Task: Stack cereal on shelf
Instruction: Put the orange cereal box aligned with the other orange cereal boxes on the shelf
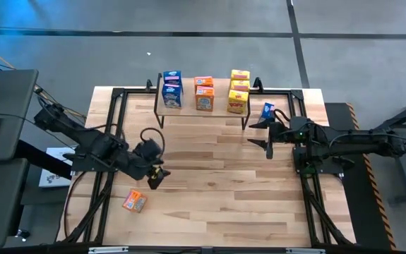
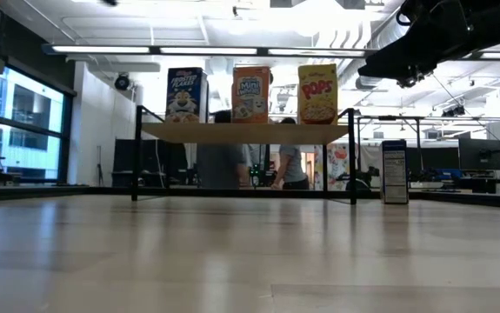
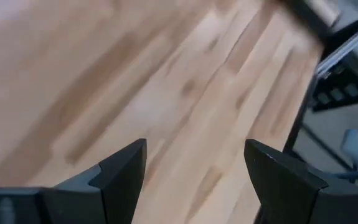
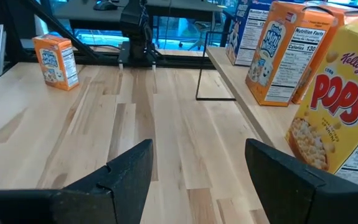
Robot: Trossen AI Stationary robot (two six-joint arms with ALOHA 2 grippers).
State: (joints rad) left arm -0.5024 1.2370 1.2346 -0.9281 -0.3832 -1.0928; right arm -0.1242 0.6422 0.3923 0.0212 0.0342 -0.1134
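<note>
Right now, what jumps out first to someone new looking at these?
The shelf at the table's far edge, loaded with blue, orange and yellow cereal boxes. Two strays: a blue box on the table beside the shelf's right end, and an orange box near the front left. Both claws, left and right, hang open and empty.

The counter (image 1: 210,169) is pale wood in long strips with darker brown streaks, edged by a black frame. The shelf (image 1: 201,113) has a light wood top on thin black legs. On it stand blue boxes (image 1: 171,89), orange boxes (image 1: 204,94) and yellow boxes (image 1: 239,91) with red lettering. One blue box (image 1: 267,111) stands beside the shelf, one orange box (image 1: 135,202) lies apart. Both arms and each claw are black, the left claw (image 1: 154,178) and the right claw (image 1: 265,136)
</note>
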